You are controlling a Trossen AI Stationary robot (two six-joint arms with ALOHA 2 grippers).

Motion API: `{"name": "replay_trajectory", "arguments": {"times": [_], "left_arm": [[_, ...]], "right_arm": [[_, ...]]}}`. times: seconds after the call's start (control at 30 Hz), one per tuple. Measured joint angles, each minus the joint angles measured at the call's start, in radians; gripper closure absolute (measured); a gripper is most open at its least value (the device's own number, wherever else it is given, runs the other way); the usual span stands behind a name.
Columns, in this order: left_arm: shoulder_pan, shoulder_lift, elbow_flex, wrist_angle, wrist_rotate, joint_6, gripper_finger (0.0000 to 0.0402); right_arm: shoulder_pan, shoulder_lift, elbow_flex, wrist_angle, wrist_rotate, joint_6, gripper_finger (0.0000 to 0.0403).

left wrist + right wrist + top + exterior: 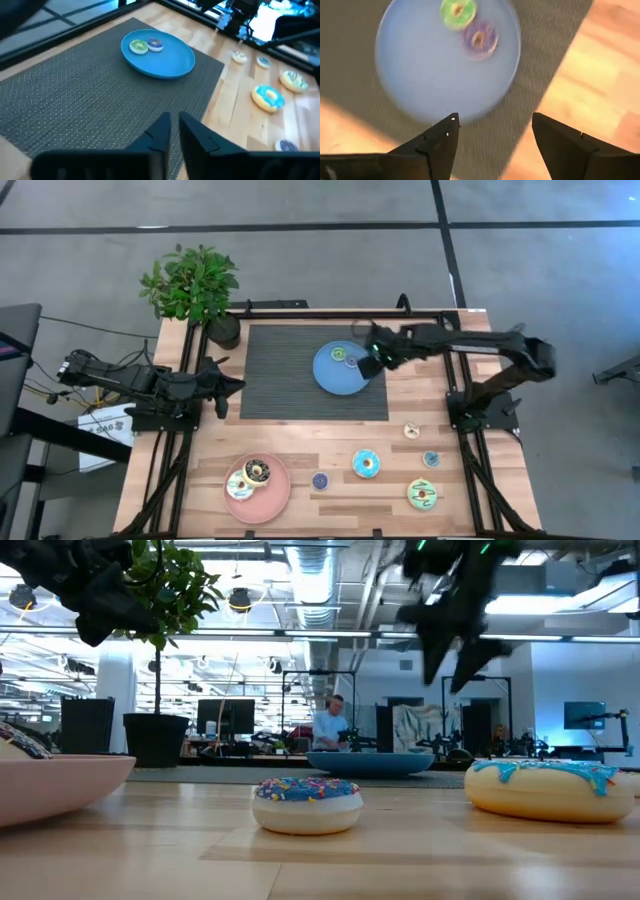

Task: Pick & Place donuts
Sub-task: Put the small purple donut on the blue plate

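Note:
Two small donuts, green (pixel 338 354) and purple (pixel 351 361), lie on the blue plate (pixel 335 378) on the dark mat. My right gripper (pixel 372 360) hovers open and empty over the plate's right edge; its wrist view shows the green donut (pixel 457 12) and purple donut (pixel 479 39) ahead of the gripper (pixel 495 118). White (pixel 240 485) and dark brown (pixel 258 470) donuts sit on the pink plate (pixel 280 498). On the bare wood lie a small blue (pixel 320 480), large blue (pixel 366 463), cream (pixel 411 431), teal (pixel 431 459) and large green (pixel 422 494) donut. My left gripper (pixel 225 385) waits shut at the mat's left edge.
A potted plant (pixel 195 285) stands at the table's far left corner. The dark mat (pixel 280 380) covers the table's far middle. In the low view the small blue donut (pixel 307 802) and large blue donut (pixel 550 785) lie near the camera, and a person (pixel 328 725) shows in the room behind.

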Motion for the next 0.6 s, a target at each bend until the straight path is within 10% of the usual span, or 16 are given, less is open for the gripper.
{"name": "replay_trajectory", "arguments": {"times": [0.37, 0.6], "left_arm": [[-0.001, 0.058, 0.006, 0.170, -0.008, 0.211, 0.0177], [-0.053, 0.429, 0.178, 0.188, 0.052, 0.262, 0.0163]], "right_arm": [[0.520, -0.251, -0.267, 0.334, 0.156, 0.197, 0.0159], [0.667, -0.357, -0.453, 0.362, 0.231, 0.351, 0.0159]]}}
